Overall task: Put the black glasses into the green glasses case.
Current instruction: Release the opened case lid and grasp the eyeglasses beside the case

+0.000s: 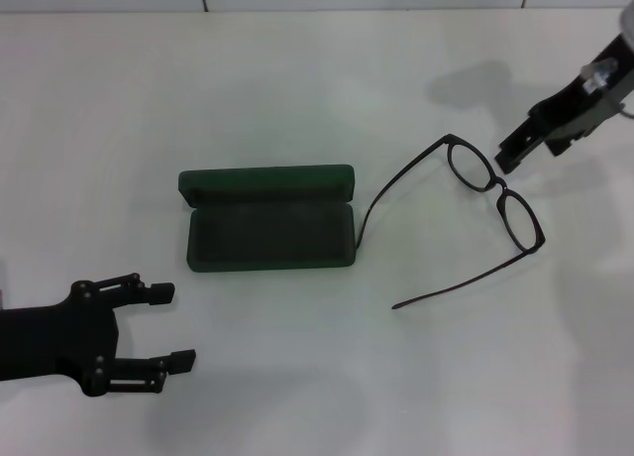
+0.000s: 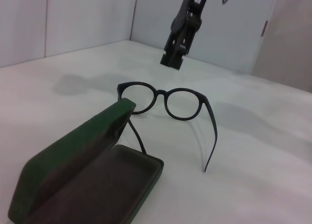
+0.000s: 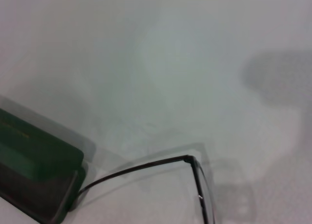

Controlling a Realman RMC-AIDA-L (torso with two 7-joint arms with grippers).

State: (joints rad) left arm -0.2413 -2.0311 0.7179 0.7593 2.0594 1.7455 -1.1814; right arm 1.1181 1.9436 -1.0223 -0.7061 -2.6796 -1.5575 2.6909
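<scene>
The black glasses [image 1: 500, 187] lie on the white table right of centre, both temple arms unfolded, one arm's tip touching the case's right end. The green glasses case [image 1: 267, 236] lies open at centre, lid [image 1: 267, 183] raised at the back, inside empty. My right gripper [image 1: 517, 151] hovers just beyond the glasses' far lens and holds nothing. My left gripper [image 1: 168, 325] is open and empty near the front left, short of the case. The left wrist view shows the case [image 2: 73, 156], the glasses [image 2: 161, 91] and the right gripper [image 2: 171, 59]. The right wrist view shows a temple arm [image 3: 146, 165] and the case's end [image 3: 34, 160].
The white table [image 1: 317, 89] reaches back to a tiled wall. Bare surface lies around the case and glasses. Nothing else stands on the table.
</scene>
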